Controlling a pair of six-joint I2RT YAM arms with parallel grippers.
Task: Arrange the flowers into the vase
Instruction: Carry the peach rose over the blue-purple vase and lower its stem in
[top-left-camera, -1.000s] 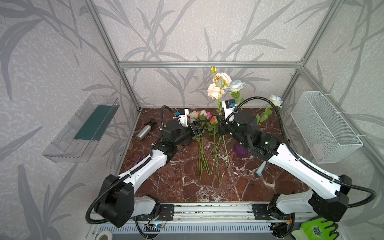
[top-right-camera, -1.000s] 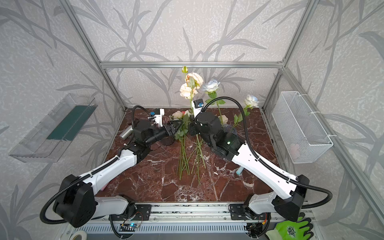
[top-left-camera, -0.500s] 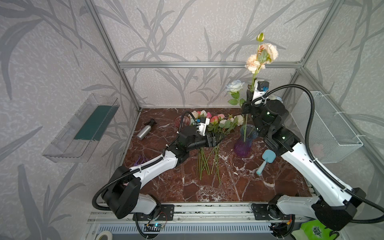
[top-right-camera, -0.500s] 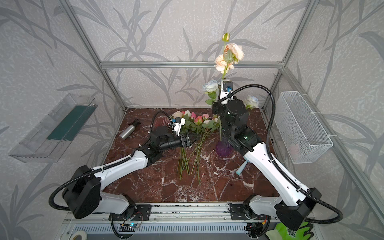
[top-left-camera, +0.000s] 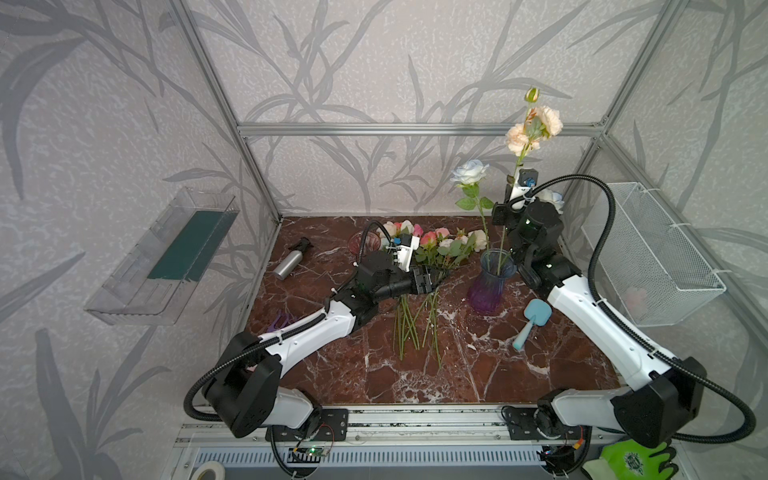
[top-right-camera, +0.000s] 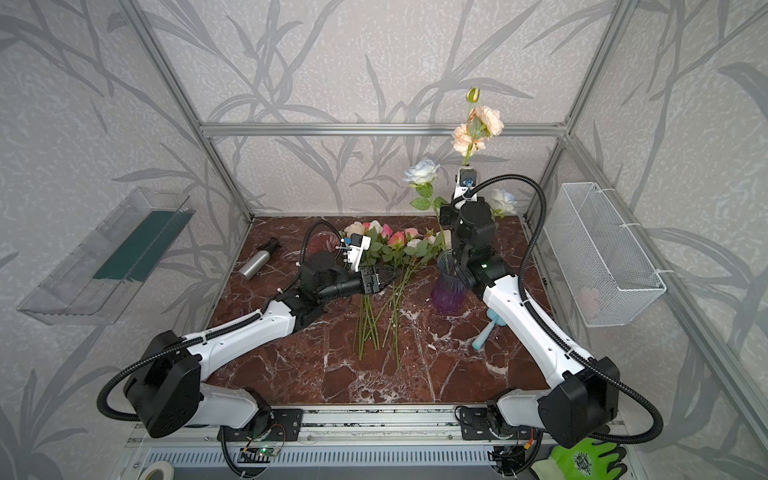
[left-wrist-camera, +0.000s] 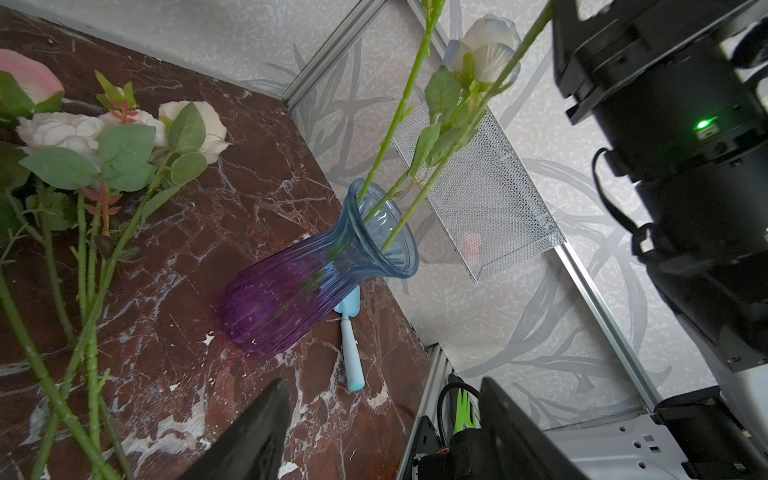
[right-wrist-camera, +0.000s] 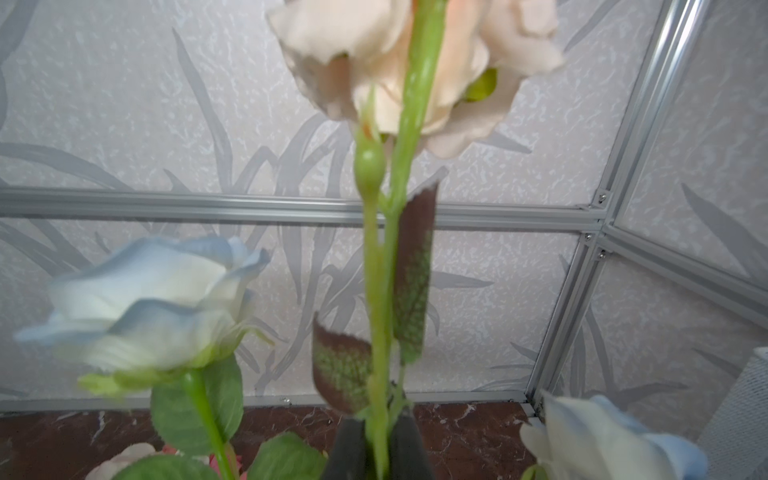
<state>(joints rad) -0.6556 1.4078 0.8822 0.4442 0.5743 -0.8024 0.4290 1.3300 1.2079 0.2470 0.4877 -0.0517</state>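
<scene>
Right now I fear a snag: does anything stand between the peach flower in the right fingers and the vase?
Nothing visible does. The long-stemmed peach artificial flower, clamped in the right fingers, reaches into the mouth of the blue-to-purple ribbed glass vase, beside two pale blue rose stems.

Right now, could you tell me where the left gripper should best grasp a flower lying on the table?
Grip a bare stem below the leaves, from above, jaws across it: the flowers lie flat on the table, stems fanned toward the front, heads bunched behind.
</scene>
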